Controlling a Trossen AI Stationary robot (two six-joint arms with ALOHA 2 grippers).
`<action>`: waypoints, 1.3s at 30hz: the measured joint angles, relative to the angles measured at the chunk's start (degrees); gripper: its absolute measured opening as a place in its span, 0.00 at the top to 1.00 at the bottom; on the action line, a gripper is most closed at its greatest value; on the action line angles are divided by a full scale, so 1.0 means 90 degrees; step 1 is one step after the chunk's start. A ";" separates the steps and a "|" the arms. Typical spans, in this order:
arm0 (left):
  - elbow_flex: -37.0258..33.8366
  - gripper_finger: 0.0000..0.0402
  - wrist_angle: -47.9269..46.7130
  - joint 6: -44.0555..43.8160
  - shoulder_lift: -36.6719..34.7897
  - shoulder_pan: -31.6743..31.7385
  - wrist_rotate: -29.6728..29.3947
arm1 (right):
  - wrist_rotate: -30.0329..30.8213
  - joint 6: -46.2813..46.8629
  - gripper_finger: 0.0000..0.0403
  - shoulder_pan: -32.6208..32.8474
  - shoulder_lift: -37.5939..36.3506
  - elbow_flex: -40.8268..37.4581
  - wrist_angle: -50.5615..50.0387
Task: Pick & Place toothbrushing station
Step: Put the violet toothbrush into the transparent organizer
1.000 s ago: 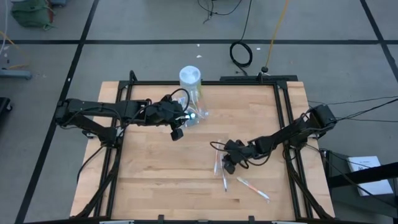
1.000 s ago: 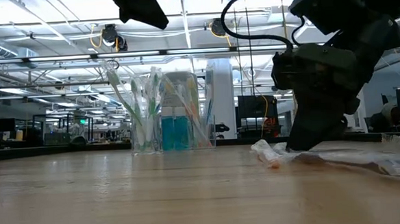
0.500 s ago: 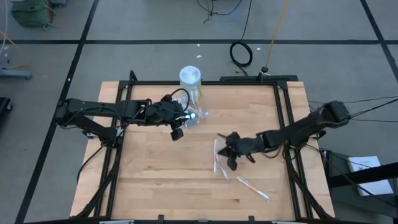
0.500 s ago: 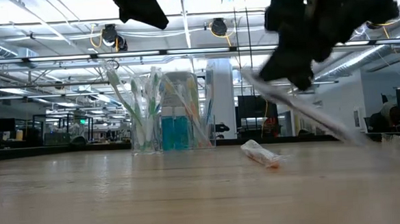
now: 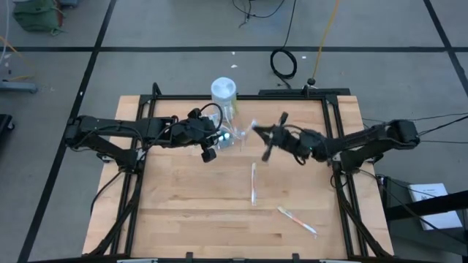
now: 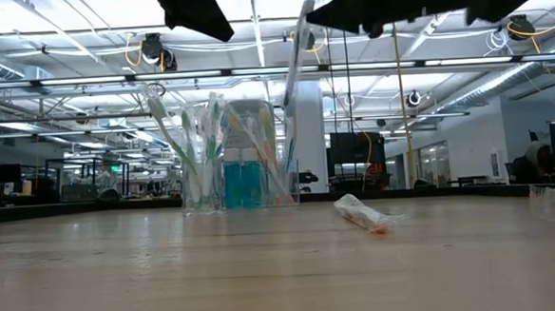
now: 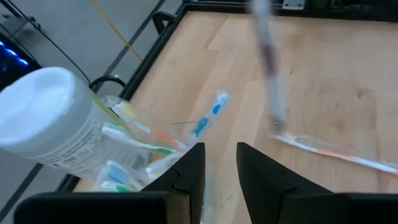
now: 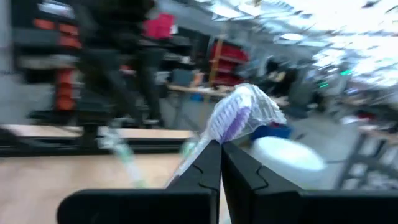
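Note:
The clear holder (image 5: 229, 134) stands on the table against the white canister (image 5: 224, 90) and holds several toothbrushes; it also shows in the low view (image 6: 235, 158). My left gripper (image 7: 219, 163) hovers just above and beside it, fingers a little apart and empty. My right gripper (image 5: 272, 140) is shut on a wrapped toothbrush (image 6: 294, 55) in the air, just right of the holder. The brush's lower end is near the holder's rim. My right gripper pinches the wrapped toothbrush between its two fingers, close to the purple-and-white head end (image 8: 239, 118), which sticks out past the fingertips. The brush is lifted clear of the table. It hangs steeply tilted, its long end (image 6: 284, 98) pointing down toward the holder.
Two more wrapped toothbrushes lie on the table, one at the middle (image 5: 254, 183) and one toward the near right (image 5: 296, 219). The nearer one shows in the low view (image 6: 361, 213). A black frame (image 5: 330, 131) borders the table.
My right gripper has risen from the table's middle with the wrapped toothbrush and swung toward the far edge and the holder, turning as it went. The brush has gone from lying on the table to lifted clear and steeply tilted. The left arm has kept still.

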 joint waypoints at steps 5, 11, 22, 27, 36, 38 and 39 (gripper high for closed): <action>0.0000 0.76 0.0005 0.0182 -0.0002 0.0036 -0.0037 | -0.1356 -0.0450 1.00 -0.0869 0.0806 0.0000 0.1321; 0.0000 0.76 0.0005 0.0245 0.0000 0.0041 -0.0039 | -0.1476 -0.1375 1.00 -0.1529 0.1706 0.0116 0.1907; 0.0000 0.76 -0.0005 0.0466 -0.0001 0.0041 -0.0057 | -0.2006 -0.1702 1.00 -0.2261 0.2420 0.0406 0.1570; 0.0000 0.76 -0.0033 0.0478 0.0000 0.0041 -0.0205 | -0.2167 -0.1388 1.00 -0.2315 0.2421 0.0406 0.0706; -0.0002 0.76 -0.0043 0.0437 0.0000 0.0041 -0.0207 | -0.2167 -0.1019 0.98 -0.2339 0.2420 0.0410 0.0172; -0.0002 0.76 -0.0041 0.0393 0.0000 0.0041 -0.0207 | -0.2152 -0.1016 0.95 -0.2345 0.2426 0.0406 0.0121; -0.0002 0.76 -0.0041 0.0355 0.0000 0.0041 -0.0207 | -0.2093 -0.1016 0.93 -0.2345 0.2424 0.0406 0.0116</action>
